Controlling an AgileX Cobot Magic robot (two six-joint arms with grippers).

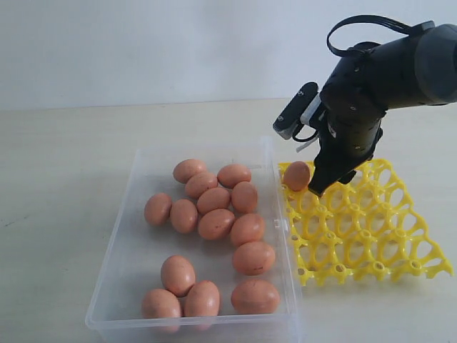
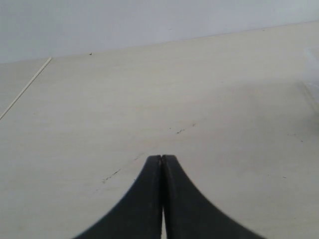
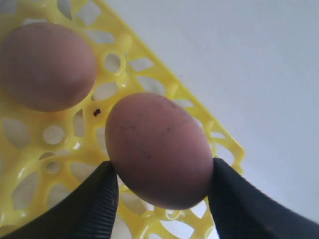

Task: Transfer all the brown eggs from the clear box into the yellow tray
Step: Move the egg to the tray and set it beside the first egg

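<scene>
My right gripper [image 3: 162, 172] is shut on a brown egg [image 3: 158, 149], holding it just above a corner cup of the yellow tray [image 3: 30, 164]. Another egg [image 3: 45, 64] sits in a neighbouring cup. In the exterior view the right gripper [image 1: 319, 187] hangs over the far left corner of the yellow tray [image 1: 371, 229]. Only one egg [image 1: 296, 175] shows there, beside the fingertips. Several brown eggs [image 1: 214, 223] lie in the clear box [image 1: 114, 271] left of the tray. My left gripper [image 2: 162, 158] is shut and empty over bare table, out of the exterior view.
The clear box and the yellow tray stand side by side, nearly touching. The box's right wall [image 1: 280, 214] lies just left of the right gripper. The pale wooden table [image 1: 64, 179] runs on past the box.
</scene>
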